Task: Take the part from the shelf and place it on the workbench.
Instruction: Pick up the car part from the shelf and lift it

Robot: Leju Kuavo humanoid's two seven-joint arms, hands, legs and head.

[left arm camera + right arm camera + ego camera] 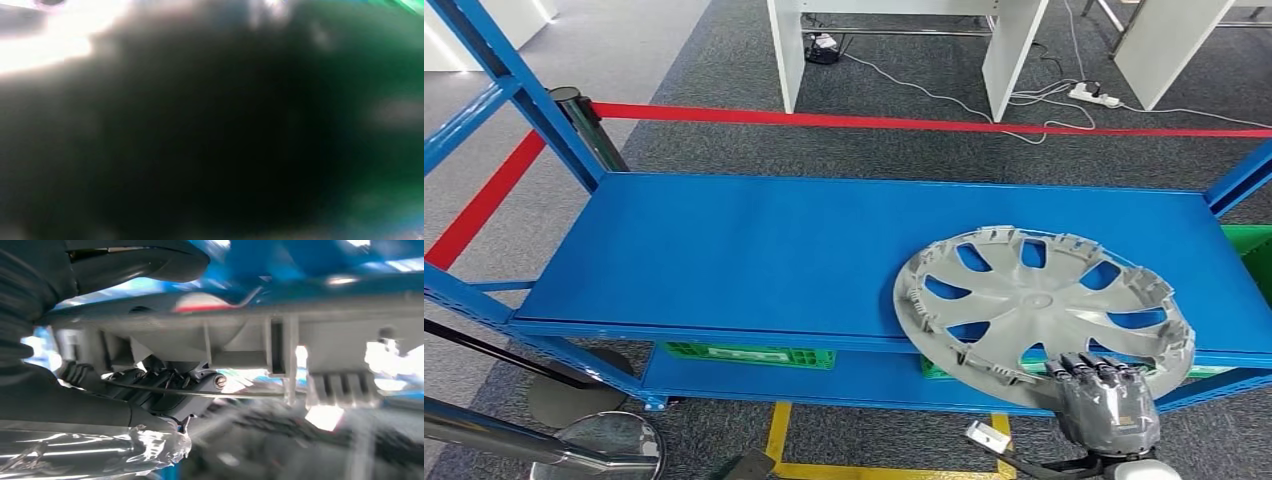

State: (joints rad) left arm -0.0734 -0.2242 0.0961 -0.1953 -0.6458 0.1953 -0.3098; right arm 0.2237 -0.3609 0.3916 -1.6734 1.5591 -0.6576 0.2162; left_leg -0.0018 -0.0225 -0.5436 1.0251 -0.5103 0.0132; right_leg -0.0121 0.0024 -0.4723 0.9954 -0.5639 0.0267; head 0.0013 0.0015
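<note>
Blue shelf (724, 250) carries our part, a grey wheel cover (1039, 305), at its near right corner, rim overhanging the front edge. Right hand (1109, 400) grips that rim; we can't tell the left hand's state. Risk: one-sided hold lets it tilt or slip. Beyond: red barrier tape (924, 124), grey carpet, white furniture.

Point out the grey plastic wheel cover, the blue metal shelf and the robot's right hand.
Grey plastic wheel cover (1039, 300): head view, on its hub.
Blue metal shelf (744, 245): head view, bare top surface.
Right hand (1109, 405): head view, back of the hand, at the cover's near rim.
</note>
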